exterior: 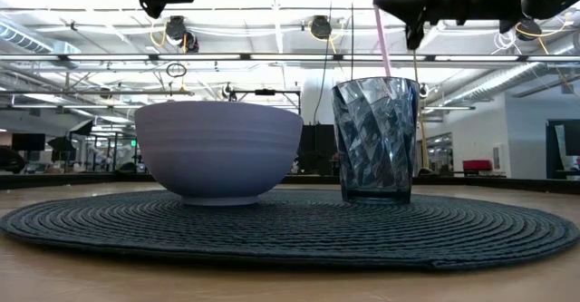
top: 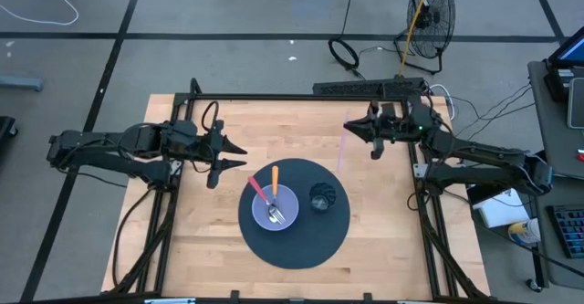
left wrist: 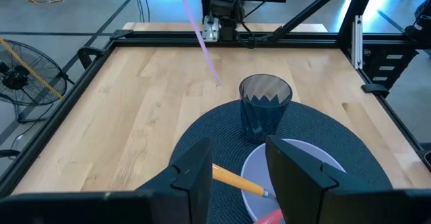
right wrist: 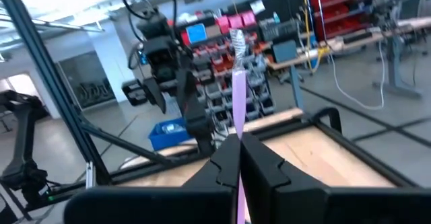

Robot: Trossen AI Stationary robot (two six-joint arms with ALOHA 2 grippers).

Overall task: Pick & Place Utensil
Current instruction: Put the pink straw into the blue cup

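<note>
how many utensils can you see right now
3. An orange-handled one and a red-handled one lie in the bowl; a pink one is held in the right gripper.

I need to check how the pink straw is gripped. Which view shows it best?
The right wrist view: the straw stands pinched in the right pincer. The left wrist view shows it slanting above the table, the low view shows it behind the glass, and the high view shows only a faint line.
</note>
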